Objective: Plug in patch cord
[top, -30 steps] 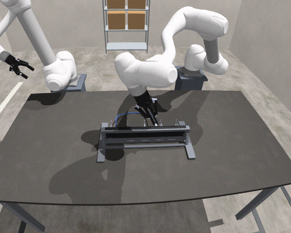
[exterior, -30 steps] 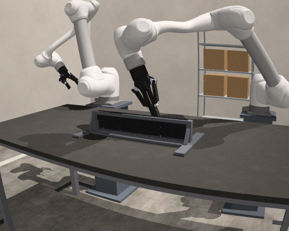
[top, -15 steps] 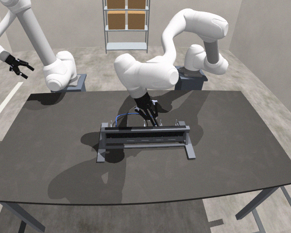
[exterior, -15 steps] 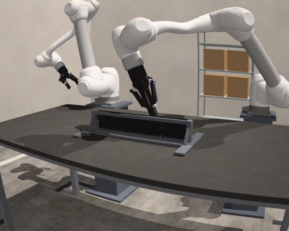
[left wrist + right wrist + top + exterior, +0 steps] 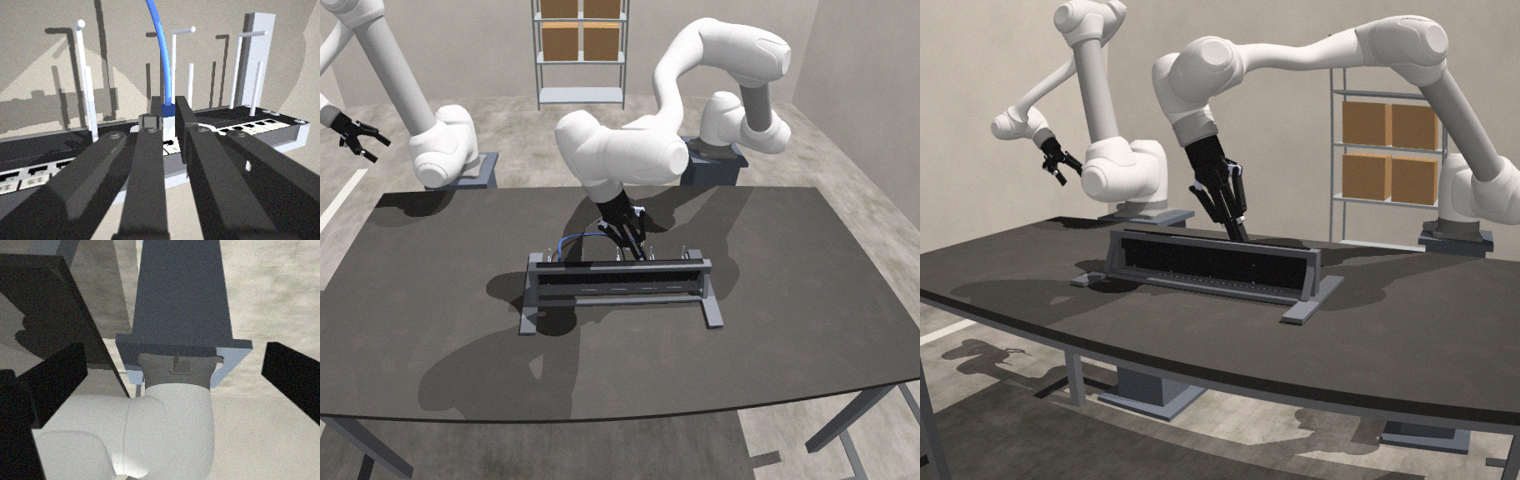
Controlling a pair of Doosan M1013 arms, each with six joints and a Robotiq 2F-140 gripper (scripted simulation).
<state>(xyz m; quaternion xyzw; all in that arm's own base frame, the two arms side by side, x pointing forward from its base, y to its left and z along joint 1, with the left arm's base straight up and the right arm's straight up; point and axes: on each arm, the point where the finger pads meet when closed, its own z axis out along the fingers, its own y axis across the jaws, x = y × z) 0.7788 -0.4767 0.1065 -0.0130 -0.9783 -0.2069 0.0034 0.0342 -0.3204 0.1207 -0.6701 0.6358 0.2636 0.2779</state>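
Observation:
My left gripper [image 5: 642, 255] [image 5: 1237, 236] [image 5: 167, 110] is shut on the cord's plug, low behind the patch panel [image 5: 620, 268] [image 5: 217, 115]. In the left wrist view the plug [image 5: 168, 127] is clear with a dark blue boot, and its front end meets a port opening in the white port row [image 5: 35, 180]. The fingers hide part of that row, so the port's number and how deep the plug sits cannot be told. The latch clip is not clear. The blue cord [image 5: 585, 234] [image 5: 162, 37] arches away from the boot. My right gripper [image 5: 380, 151] [image 5: 1071, 175] [image 5: 174, 358] is open and empty, off the table's side.
Upright white cable guide rods [image 5: 81, 62] [image 5: 237, 71] stand close to the port row and the left fingers. The panel's frame has long feet [image 5: 712, 312] [image 5: 1305, 311] on the dark table [image 5: 770, 325]. The right arm's pedestal [image 5: 181, 290] shows below its gripper.

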